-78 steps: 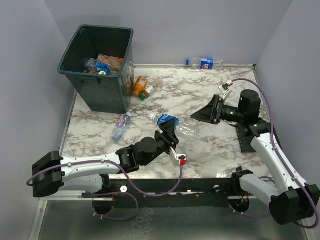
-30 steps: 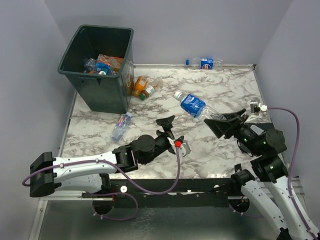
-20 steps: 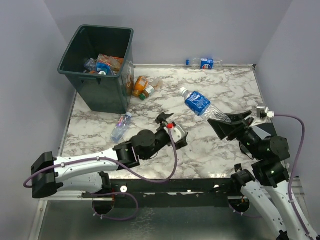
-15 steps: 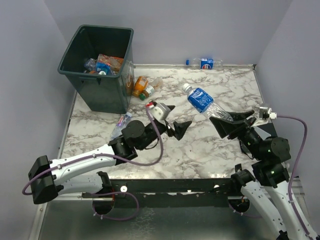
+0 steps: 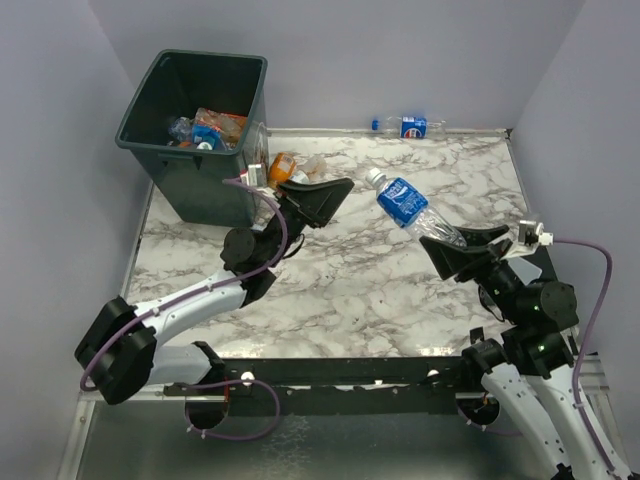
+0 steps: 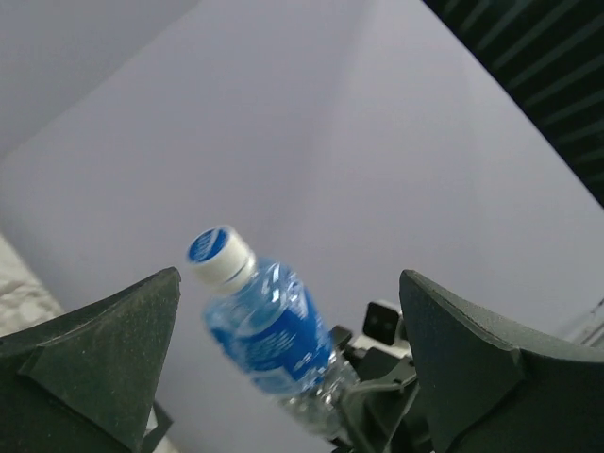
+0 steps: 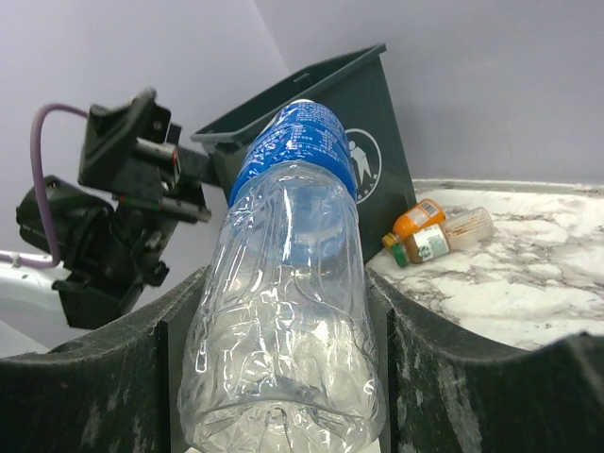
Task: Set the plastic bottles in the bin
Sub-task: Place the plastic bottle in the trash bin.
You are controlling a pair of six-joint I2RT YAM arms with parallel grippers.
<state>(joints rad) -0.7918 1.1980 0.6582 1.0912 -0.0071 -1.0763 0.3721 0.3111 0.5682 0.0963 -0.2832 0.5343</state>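
Observation:
My right gripper (image 5: pixel 462 245) is shut on the base of a clear plastic bottle (image 5: pixel 405 203) with a blue label and white cap, held in the air and tilted towards the back left. The right wrist view shows this bottle (image 7: pixel 293 311) pinched between both fingers. My left gripper (image 5: pixel 325 200) hangs open beside the bin, facing the bottle and apart from it. In the left wrist view the bottle (image 6: pixel 269 330) shows beyond the wide-open fingers (image 6: pixel 94 349). The dark green bin (image 5: pixel 160 150) stands at the back left with several bottles (image 5: pixel 205 128) inside.
Two orange-tinted bottles (image 5: pixel 283 165) lie against the bin's right side, also seen in the right wrist view as orange bottles (image 7: pixel 425 231). Another blue-labelled bottle (image 5: pixel 408 126) lies at the back wall. The left arm (image 5: pixel 190 300) stretches across the table's front left.
My left arm swung from the table's front middle up and back towards the bin, its gripper opening. My right gripper carried the bottle slightly up and right.

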